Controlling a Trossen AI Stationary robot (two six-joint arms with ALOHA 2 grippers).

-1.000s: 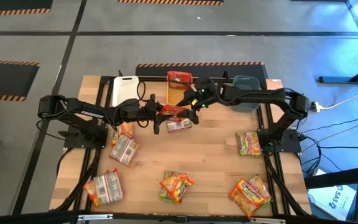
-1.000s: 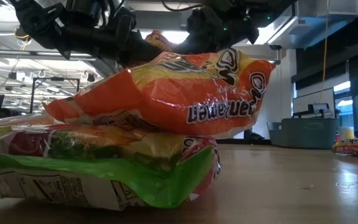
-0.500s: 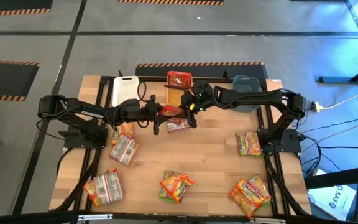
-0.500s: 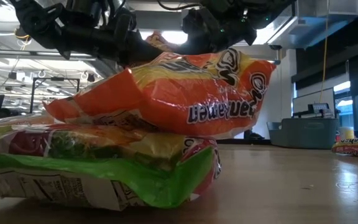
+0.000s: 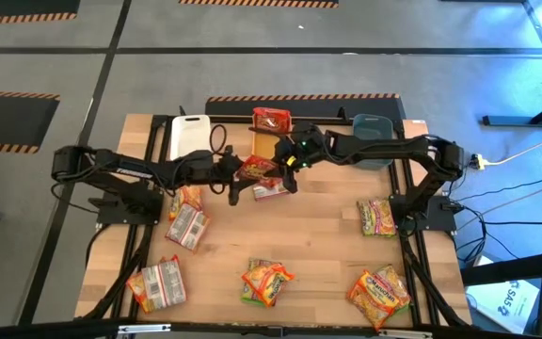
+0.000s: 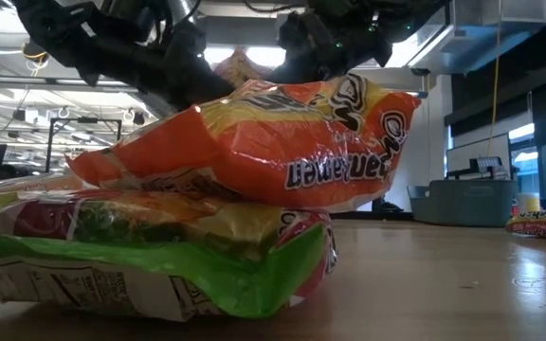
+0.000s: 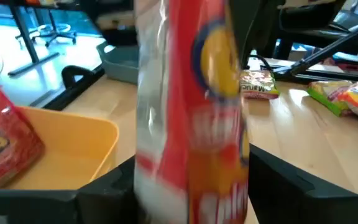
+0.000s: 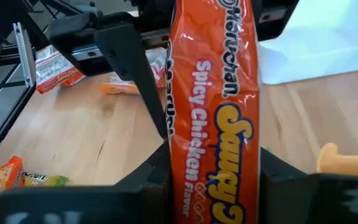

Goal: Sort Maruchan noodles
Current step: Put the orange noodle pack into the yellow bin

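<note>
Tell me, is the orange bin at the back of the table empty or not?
Not empty. The orange bin holds one red packet, seen from above; the left wrist view shows it lying against the bin's wall.

Left end effector (image 5: 236, 175) spread, right end effector (image 5: 288, 166) clamped, tips meeting mid-table.

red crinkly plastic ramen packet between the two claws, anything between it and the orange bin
Nothing visible blocks it. The red crinkly plastic ramen packet sits raised, right claw shut on it, left claw at its other end. The orange plastic bin lies just behind, holding one red packet.
</note>
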